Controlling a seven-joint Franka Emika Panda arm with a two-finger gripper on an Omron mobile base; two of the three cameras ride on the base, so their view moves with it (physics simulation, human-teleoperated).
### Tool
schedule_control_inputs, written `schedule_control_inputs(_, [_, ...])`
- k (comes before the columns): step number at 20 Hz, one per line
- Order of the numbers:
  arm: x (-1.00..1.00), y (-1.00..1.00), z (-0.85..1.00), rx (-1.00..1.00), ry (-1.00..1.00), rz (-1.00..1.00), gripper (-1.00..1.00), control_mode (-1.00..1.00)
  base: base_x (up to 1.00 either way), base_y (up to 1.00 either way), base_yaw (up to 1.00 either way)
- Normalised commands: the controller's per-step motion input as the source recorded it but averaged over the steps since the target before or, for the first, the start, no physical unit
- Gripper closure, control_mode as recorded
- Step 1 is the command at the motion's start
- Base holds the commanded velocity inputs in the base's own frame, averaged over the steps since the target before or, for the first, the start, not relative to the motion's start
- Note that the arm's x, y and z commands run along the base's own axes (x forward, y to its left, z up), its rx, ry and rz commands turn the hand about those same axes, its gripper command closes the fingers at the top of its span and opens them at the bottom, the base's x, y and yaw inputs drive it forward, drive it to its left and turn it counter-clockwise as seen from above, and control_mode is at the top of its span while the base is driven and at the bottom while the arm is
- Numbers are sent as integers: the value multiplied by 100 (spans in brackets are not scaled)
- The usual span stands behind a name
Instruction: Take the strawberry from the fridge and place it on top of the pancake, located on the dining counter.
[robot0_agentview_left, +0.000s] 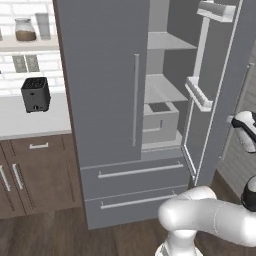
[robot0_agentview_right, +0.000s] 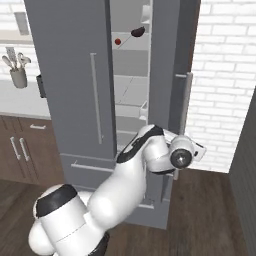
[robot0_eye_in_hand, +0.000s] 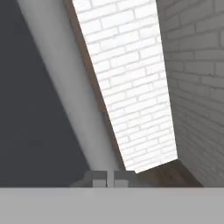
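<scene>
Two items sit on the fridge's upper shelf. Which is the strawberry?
The small bright red strawberry, left of the larger dark maroon lump in the right base view.

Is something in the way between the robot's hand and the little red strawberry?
Yes. The strawberry sits on an upper fridge shelf, but the shut gripper is outside, behind the open right door, facing the brick wall. That door stands between them.

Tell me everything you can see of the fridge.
The fridge is a tall matte grey French-door unit. Its left door is shut, with a long thin vertical bar handle; the right door is swung open, showing white door bins. Inside are pale grey shelves and a box-like drawer. Two lower drawers with horizontal bar handles are closed. In the right base view, a strawberry and a dark lump sit on an upper shelf. It stands beside a brown-cabinet counter.
</scene>
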Motion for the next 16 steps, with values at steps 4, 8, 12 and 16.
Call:
schedule_control_inputs(4, [-8,-100,-39,4,18,0,100,-100,0,0,0])
schedule_control_inputs(8, [-72,-35,24,7,-24,2,100,-100,0,0,0])
schedule_control_inputs(12, [-100,60,83,0,-45,0,100,-100,0,0,0])
schedule_control_inputs(16, [-74,98,78,-1,-10,0,100,-100,0,0,0])
